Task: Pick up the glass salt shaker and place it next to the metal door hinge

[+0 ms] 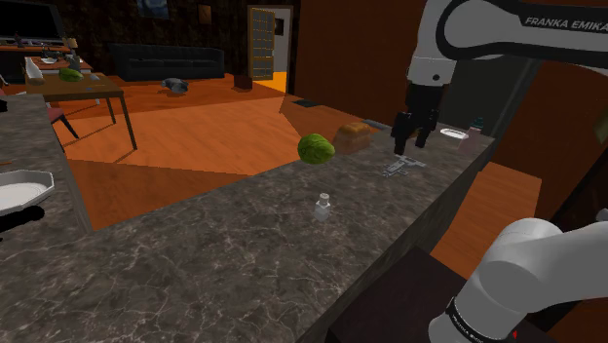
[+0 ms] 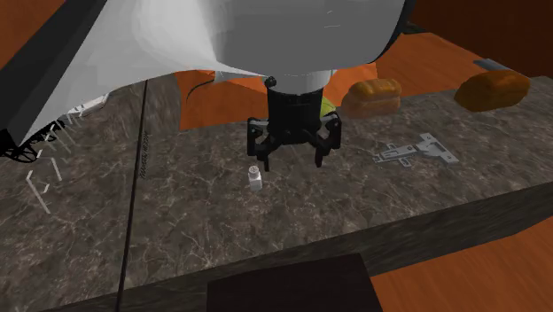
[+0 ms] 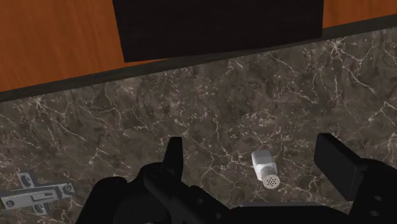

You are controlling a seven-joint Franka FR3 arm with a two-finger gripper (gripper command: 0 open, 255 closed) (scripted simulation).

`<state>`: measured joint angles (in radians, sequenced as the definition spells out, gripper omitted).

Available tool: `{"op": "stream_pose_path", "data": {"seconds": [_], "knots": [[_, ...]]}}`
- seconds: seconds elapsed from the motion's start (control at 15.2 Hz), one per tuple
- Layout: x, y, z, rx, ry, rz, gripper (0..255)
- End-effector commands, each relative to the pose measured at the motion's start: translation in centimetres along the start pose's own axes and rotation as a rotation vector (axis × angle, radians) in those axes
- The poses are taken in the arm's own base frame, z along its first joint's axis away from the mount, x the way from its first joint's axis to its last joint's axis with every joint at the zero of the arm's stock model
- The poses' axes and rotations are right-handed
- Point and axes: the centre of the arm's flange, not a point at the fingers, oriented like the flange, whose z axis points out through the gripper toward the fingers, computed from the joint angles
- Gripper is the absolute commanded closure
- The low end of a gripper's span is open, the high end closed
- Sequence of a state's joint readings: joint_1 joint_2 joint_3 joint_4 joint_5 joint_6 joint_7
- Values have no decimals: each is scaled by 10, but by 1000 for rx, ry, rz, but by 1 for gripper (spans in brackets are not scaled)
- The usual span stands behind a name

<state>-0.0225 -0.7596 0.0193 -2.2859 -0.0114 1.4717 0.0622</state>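
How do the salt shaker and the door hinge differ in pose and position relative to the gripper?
The salt shaker stands upright; the hinge lies flat. The shaker is a pale bottle; the hinge is wider, grey metal. The wrist view shows the shaker between the fingers of the open gripper, untouched; the hinge lies outside them. Both rest on the marble counter.

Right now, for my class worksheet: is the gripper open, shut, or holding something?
Gripper: open, holding nothing. The salt shaker stands free on the dark veined counter.
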Motion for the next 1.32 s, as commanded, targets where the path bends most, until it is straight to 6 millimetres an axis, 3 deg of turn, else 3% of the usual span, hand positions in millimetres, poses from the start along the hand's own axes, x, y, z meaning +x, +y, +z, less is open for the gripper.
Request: {"op": "stream_pose_path", "data": {"seconds": [0.0,1.25], "knots": [[0,0,0,0,0,0,0],[178,-52,171,100,-33,-121,0]]}}
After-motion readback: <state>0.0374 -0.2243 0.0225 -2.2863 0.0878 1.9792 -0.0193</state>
